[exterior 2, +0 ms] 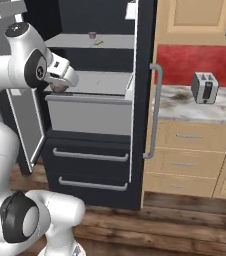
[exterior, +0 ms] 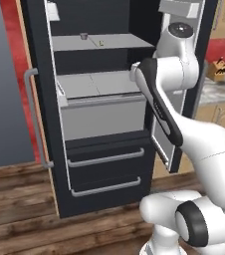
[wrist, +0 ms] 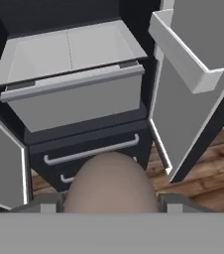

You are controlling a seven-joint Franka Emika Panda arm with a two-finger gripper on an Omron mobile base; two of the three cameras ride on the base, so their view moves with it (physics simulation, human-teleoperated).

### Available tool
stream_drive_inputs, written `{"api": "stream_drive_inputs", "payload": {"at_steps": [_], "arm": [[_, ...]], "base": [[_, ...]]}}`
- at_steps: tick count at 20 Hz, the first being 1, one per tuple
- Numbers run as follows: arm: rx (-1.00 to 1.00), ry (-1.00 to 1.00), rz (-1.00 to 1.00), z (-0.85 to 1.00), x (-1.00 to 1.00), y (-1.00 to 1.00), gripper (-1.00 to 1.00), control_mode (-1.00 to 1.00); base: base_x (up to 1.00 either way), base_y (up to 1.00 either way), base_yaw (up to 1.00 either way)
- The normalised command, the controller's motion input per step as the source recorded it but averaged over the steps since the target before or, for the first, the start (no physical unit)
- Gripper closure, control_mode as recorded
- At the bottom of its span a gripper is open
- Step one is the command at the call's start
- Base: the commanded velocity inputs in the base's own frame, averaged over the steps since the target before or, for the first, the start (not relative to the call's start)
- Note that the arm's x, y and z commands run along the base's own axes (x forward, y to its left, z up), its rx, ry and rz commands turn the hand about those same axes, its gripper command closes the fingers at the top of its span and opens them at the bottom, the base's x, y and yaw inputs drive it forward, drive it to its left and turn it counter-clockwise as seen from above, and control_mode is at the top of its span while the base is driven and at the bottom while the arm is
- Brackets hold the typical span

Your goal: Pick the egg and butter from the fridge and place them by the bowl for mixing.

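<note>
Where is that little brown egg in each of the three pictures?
Left base view: hidden behind the arm.
Right base view: egg at upper left, in the gripper, before the open fridge.
Hand view: bottom centre, between the jaws.
Shared landmark: pulled-out grey drawer.

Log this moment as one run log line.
stage: egg pick | end effector: shut on egg, outside open fridge | butter: on upper shelf | next: carry egg to bowl
</note>
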Motion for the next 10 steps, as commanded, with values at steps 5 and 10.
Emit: {"api": "stream_drive_inputs", "payload": {"at_steps": [5,10], "arm": [[0.0,0.0,0.0,0.0,0.0,0.0,1.0,1.0],[0.0,0.0,0.0,0.0,0.0,0.0,1.0,1.0]], "base": [[-0.44,-0.03,-0.15],[-0.19,-0.1,-0.35]]}}
